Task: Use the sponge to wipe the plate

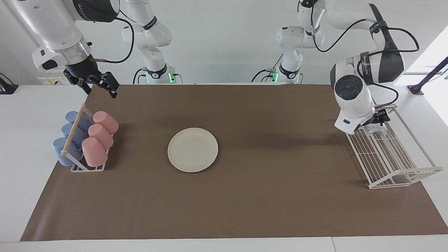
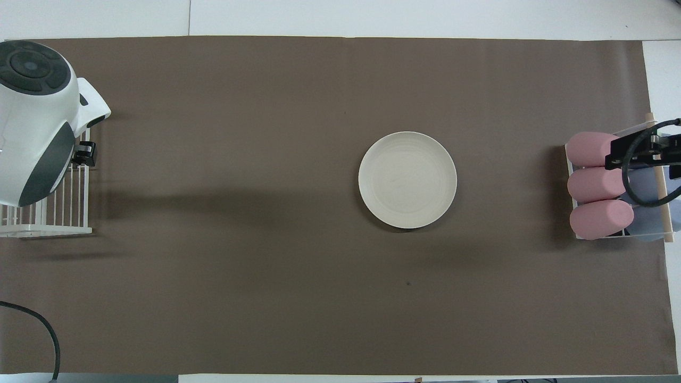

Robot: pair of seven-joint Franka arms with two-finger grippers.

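The cream-white plate [image 1: 193,149] lies flat on the brown mat near the table's middle; it also shows in the overhead view [image 2: 407,180]. The silvery sponge [image 1: 375,130] sits in the white wire rack [image 1: 392,161] at the left arm's end. My left gripper [image 1: 379,118] is down in that rack, right at the sponge; it is open and does not grip it. In the overhead view the left arm covers the sponge, and only part of the gripper [image 2: 84,154] shows. My right gripper [image 1: 99,86] is open and empty in the air over the cup rack [image 1: 87,168].
Three pink cups [image 1: 99,134] and three blue cups [image 1: 68,140] lie in the cup rack at the right arm's end. The brown mat [image 1: 245,203] covers most of the white table.
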